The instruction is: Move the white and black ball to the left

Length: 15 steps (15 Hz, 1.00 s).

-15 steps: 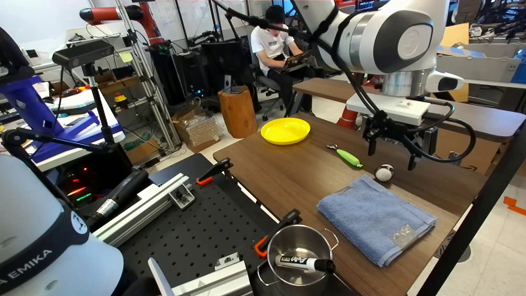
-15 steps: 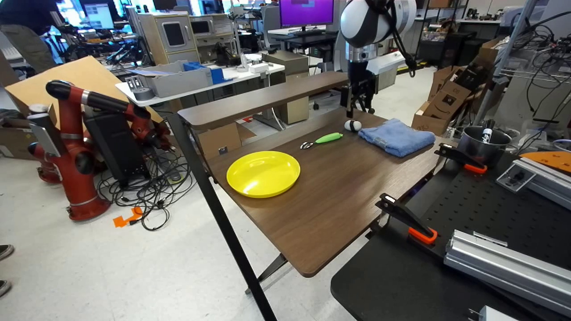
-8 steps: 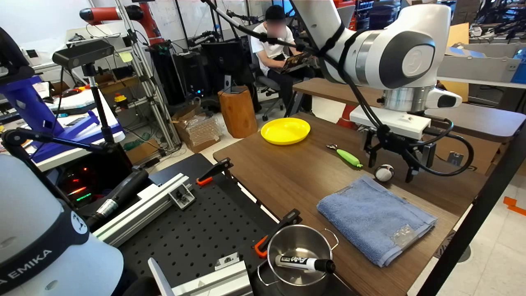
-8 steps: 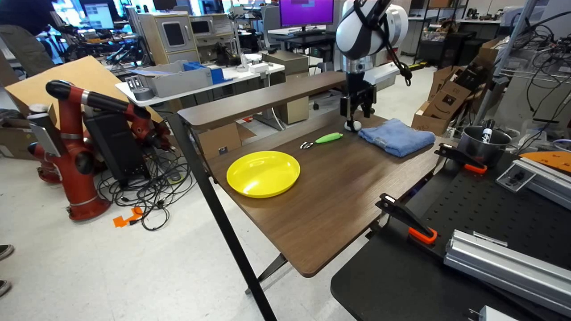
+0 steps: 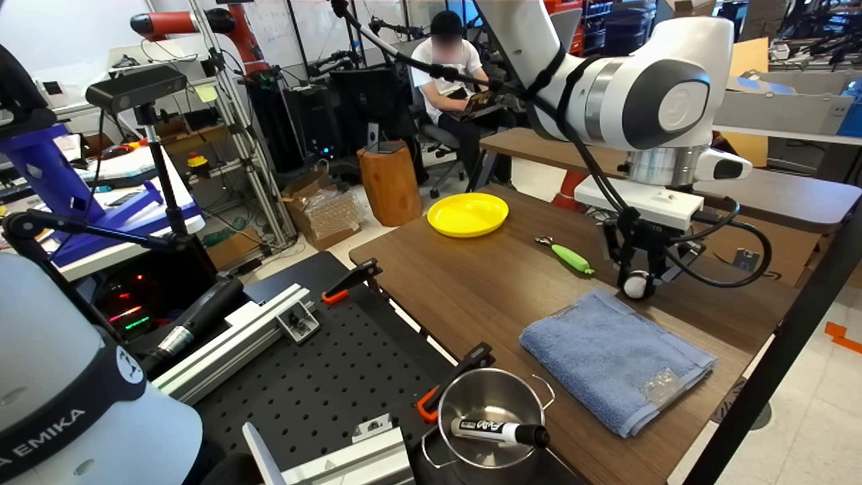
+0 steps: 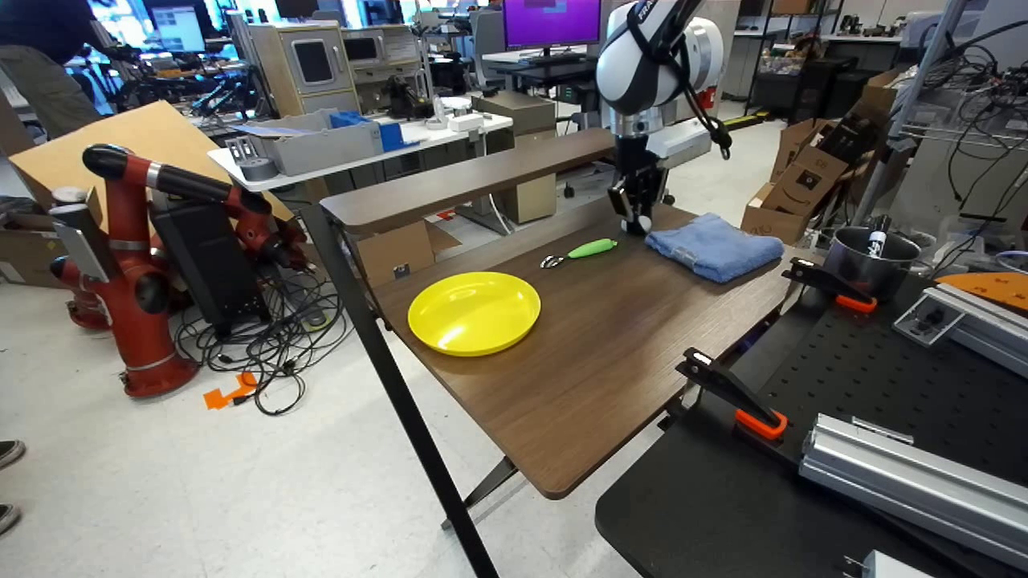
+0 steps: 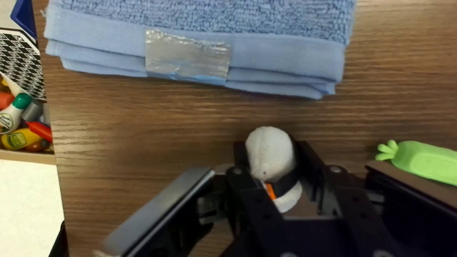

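Observation:
The white and black ball (image 7: 270, 153) sits on the brown table, white with a dark band and a small orange stripe. In the wrist view my gripper (image 7: 273, 157) has a dark finger pad (image 7: 310, 153) against each side of it, so the jaws are closed around the ball. Both exterior views agree: the ball (image 5: 635, 285) is low between the fingers at tabletop height, and from the opposite side only a small white part of the ball (image 6: 641, 225) shows under the gripper. Part of its lower half is covered by a finger.
A folded blue towel (image 5: 609, 364) lies close beside the ball. A green-handled tool (image 5: 572, 259) rests on the other side, with a yellow plate (image 6: 474, 313) farther along the table. A metal pot (image 5: 488, 391) holding a marker (image 5: 498, 431) stands near the clamps.
My gripper has come down from above the ball, and its wide-spread fingers have closed in on it. The ball has shifted very slightly. Towel, plate and green tool stay put.

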### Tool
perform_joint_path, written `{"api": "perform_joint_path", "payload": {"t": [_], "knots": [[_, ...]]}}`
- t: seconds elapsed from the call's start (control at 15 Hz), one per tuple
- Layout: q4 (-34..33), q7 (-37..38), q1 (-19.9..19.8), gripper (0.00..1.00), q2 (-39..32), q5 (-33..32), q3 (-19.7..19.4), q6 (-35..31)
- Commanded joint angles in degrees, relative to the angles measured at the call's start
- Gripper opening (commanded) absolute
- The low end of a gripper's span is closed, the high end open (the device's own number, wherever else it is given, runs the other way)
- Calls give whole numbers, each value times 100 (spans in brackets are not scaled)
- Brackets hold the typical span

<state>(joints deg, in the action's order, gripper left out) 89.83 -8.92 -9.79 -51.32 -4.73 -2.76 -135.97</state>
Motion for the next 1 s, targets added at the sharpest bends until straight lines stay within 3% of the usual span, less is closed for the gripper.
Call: {"api": "perform_joint_path", "payload": {"t": [0.0, 0.07, 0.47, 0.93], "knots": [[-187, -79, -4, 8, -54, 55, 12, 188], [-157, -92, -15, 3, -18, 65, 23, 157], [536, -214, -14, 5, 561, 51, 121, -293], [2362, -64, 456, 5, 1848, -143, 174, -1084]]}}
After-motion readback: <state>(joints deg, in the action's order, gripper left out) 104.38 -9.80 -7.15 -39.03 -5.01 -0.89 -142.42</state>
